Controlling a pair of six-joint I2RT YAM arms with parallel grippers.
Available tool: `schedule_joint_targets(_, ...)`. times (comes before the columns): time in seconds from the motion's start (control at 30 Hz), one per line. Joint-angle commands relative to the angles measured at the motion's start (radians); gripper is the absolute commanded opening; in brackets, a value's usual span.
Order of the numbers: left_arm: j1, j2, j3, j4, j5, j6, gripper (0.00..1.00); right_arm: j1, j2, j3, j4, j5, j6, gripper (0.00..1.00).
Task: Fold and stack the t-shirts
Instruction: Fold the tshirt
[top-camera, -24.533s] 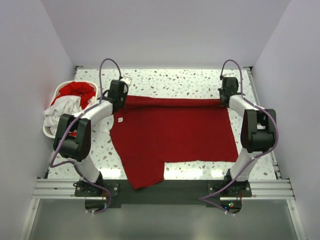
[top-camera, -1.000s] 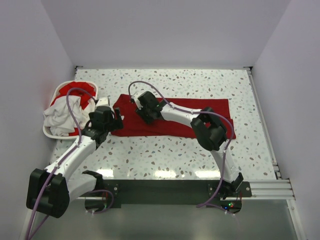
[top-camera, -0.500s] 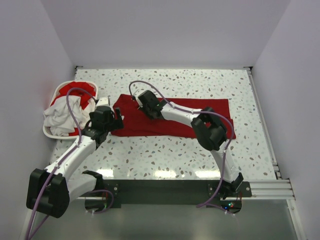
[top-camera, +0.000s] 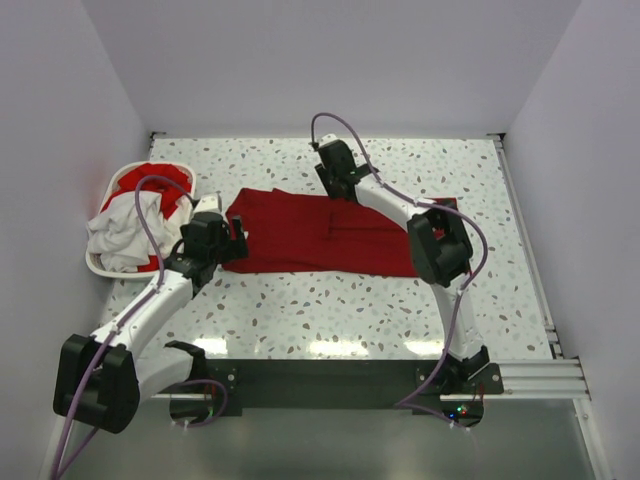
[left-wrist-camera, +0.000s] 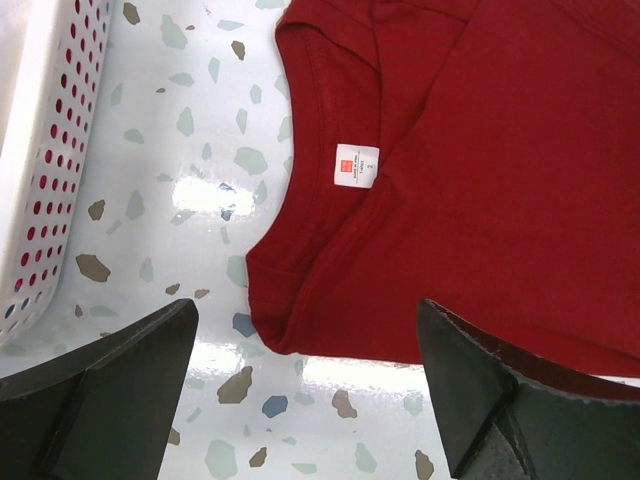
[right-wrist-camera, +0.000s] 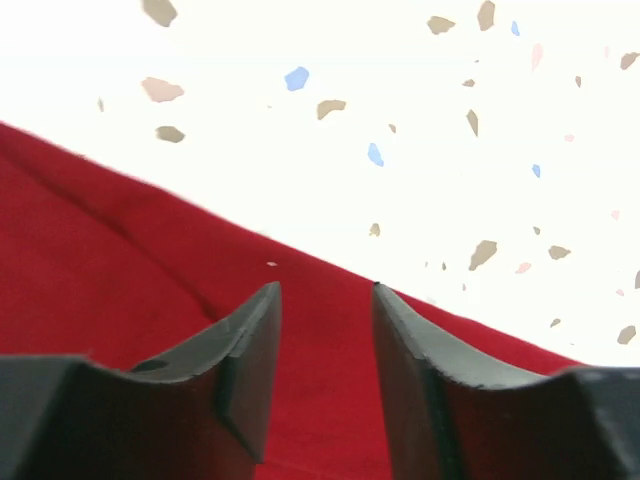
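Note:
A deep red t-shirt lies folded into a long band across the table. Its collar end with a small white neck label points left. My left gripper hovers wide open over that collar corner, holding nothing. My right gripper is at the band's far edge, near the middle. In the right wrist view its fingers stand apart above flat red cloth, with nothing pinched between them. More t-shirts, a white one and a red one, lie heaped in the basket.
A white perforated laundry basket stands at the table's left edge, close to my left gripper; its wall shows in the left wrist view. My right arm's elbow lies over the shirt's right end. Walls enclose the table.
My right gripper has swung from the shirt's left part to its far edge, farther right and back. The left arm has stayed where it was, still open.

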Motion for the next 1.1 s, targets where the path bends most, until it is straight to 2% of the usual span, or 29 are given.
schedule_joint_targets(0.0, 0.007, 0.009, 0.013, 0.043, 0.015, 0.025, 0.96, 0.017, -0.066, -0.014, -0.014, -0.003, 0.037, 0.48)
schedule_joint_targets(0.13, 0.009, 0.013, 0.013, 0.042, 0.018, 0.022, 0.96, 0.014, -0.182, -0.104, -0.001, -0.053, 0.083, 0.55)
schedule_joint_targets(0.33, 0.009, 0.013, 0.013, 0.032, 0.017, 0.014, 0.96, -0.059, -0.382, -0.376, -0.005, -0.152, 0.181, 0.56)
schedule_joint_targets(0.37, 0.007, 0.016, 0.014, 0.031, 0.02, 0.007, 0.96, -0.102, -0.444, -0.447, -0.01, -0.162, 0.2, 0.56)
schedule_joint_targets(0.6, 0.009, 0.018, 0.014, 0.028, 0.032, -0.01, 0.95, -0.334, -0.647, -0.675, -0.067, -0.197, 0.297, 0.56)
schedule_joint_targets(0.87, 0.009, 0.007, 0.013, 0.023, 0.023, -0.006, 0.94, -0.568, -0.655, -0.761, -0.056, -0.191, 0.36, 0.55)
schedule_joint_targets(1.07, 0.009, 0.004, 0.014, 0.023, 0.02, -0.004, 0.94, -0.664, -0.6, -0.755, -0.054, -0.148, 0.403, 0.53)
